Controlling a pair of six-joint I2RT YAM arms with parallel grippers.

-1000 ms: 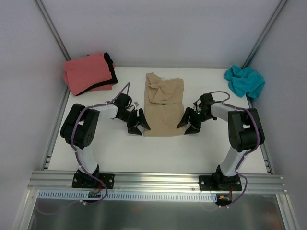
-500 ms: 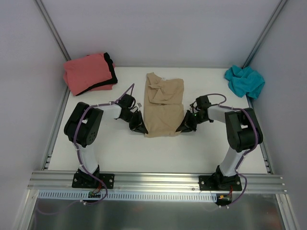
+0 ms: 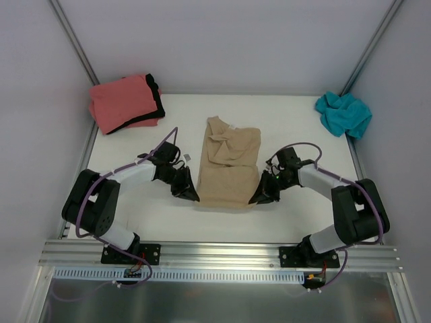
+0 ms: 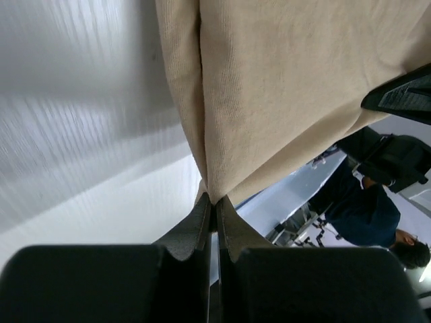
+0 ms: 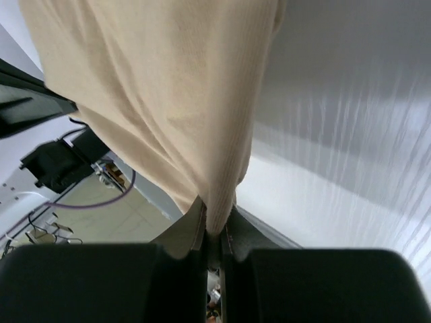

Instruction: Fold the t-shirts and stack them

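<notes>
At frame centre, the left gripper [image 3: 188, 192] and right gripper [image 3: 260, 196] clamp the tan t-shirt [image 3: 227, 171] by its lower corners; best lifted evenly, hem taut.

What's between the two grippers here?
The near edge of the tan t-shirt, in the top view; the left gripper and right gripper each pinch a corner.

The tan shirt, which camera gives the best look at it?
The top external view: it shows the whole tan shirt on the table. Each wrist view shows only a close patch of its cloth, with a near corner pinched in the left end effector or the right end effector.
</notes>
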